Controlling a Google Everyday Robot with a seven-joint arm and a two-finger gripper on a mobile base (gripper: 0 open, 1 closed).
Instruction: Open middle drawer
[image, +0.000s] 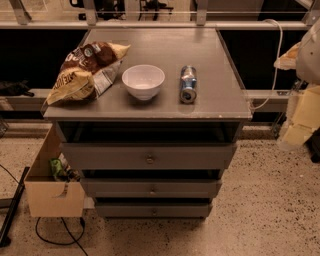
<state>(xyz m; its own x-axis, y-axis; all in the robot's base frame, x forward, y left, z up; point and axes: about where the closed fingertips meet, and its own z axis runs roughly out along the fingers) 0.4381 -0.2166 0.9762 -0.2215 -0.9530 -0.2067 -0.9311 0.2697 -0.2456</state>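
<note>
Below the cabinet's worktop, middle drawer (150, 188): second of three grey fronts on the cabinet (231, 132), long and low, with one small round knob at its centre. It looks shut, its front not drawn out.
Top drawer (100, 156): the cabinet's tallest front, directly above the middle drawer, with a bigger round knob. A dark gap lies between it and the worktop.
Bottom drawer (125, 210): the cabinet's lowest front, nearest the floor, with a small knob at its centre.
Claw (300, 122): part of a pale, blurred shape at the right edge, off the cabinet's right side and well apart from all three drawers. It is open.
Worktop (150, 45): the cabinet's flat grey top, carrying three things in a row near its front edge.
Chip bag (87, 70): brown and yellow, crumpled, lying on the cabinet's front left corner.
Bowl (143, 81): white, upright, at the middle of the cabinet's front edge, just beside the bag and apart from it.
Can (188, 84): lying on its side on the cabinet's top, right of centre, with one end toward the front edge.
Cardboard box (50, 197): on the speckled floor against the cabinet's left side, open-topped, with something green inside.
Black cable (55, 240): looped on the floor by the cabinet's front left foot.
</note>
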